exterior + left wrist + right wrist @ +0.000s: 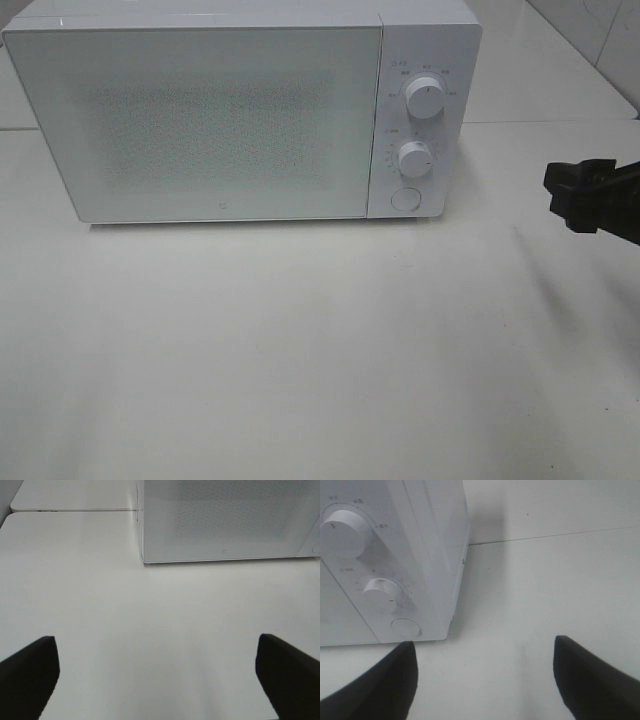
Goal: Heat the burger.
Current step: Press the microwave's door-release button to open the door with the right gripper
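The burger is out of view in every frame. The white microwave (200,120) stands at the back of the table with its door shut; through the frosted door I cannot tell what is inside. It also shows in the left wrist view (225,520) and the right wrist view (420,540). My right gripper (565,195) is open and empty, to the right of the microwave's control panel; its fingers stand wide apart in the right wrist view (485,647). My left gripper (156,645) is open and empty over bare table in front of the microwave's left corner.
The control panel has an upper knob (424,98), a lower knob (414,158) and a round button (404,198); the lower knob (382,592) and button (406,628) face my right gripper. The white table (320,350) spreads in front.
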Controlling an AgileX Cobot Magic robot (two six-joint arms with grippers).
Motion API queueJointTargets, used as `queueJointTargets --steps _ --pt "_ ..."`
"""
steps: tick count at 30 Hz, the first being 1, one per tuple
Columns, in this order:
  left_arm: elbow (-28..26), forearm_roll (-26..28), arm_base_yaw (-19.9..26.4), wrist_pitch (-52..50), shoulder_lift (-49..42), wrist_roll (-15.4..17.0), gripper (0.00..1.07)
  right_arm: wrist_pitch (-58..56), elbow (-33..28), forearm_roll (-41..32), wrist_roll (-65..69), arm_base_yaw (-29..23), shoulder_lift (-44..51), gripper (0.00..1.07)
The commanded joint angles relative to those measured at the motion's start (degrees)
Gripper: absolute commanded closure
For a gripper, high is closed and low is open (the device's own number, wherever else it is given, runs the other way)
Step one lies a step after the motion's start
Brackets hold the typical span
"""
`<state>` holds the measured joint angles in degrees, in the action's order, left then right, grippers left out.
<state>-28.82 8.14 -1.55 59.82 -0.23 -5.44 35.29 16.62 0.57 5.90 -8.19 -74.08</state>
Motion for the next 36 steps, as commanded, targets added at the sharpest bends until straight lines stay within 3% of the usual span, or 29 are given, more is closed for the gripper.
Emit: queueJointTargets --steps 1,5,7,17,26,36 --pt "0.17 0.00 0.17 -0.46 -1.09 -0.11 0.06 9.40 -1.03 -8.54 -8.25 -2.69 -4.58 0.36" --pt "0.17 0.00 0.17 -0.46 -1.09 -0.11 0.06 14.15 -1.03 -15.58 -14.15 -7.62 -7.68 0.36" --pt "0.17 0.00 0.17 -0.46 -1.09 -0.11 0.06 18.62 -0.97 -23.26 -17.59 -13.41 -10.60 0.36" --pt "0.17 0.00 0.17 -0.46 -1.09 -0.11 0.06 27.50 0.06 -43.09 -19.14 -28.82 -17.99 0.36" --pt "0.17 0.00 0.17 -0.46 -1.09 -0.11 0.06 27.79 5.33 -46.18 -23.15 -37.07 -22.23 0.36" --pt "0.17 0.00 0.17 -0.46 -1.09 -0.11 0.06 26.93 8.65 -51.11 -22.80 -40.57 -24.58 0.36"
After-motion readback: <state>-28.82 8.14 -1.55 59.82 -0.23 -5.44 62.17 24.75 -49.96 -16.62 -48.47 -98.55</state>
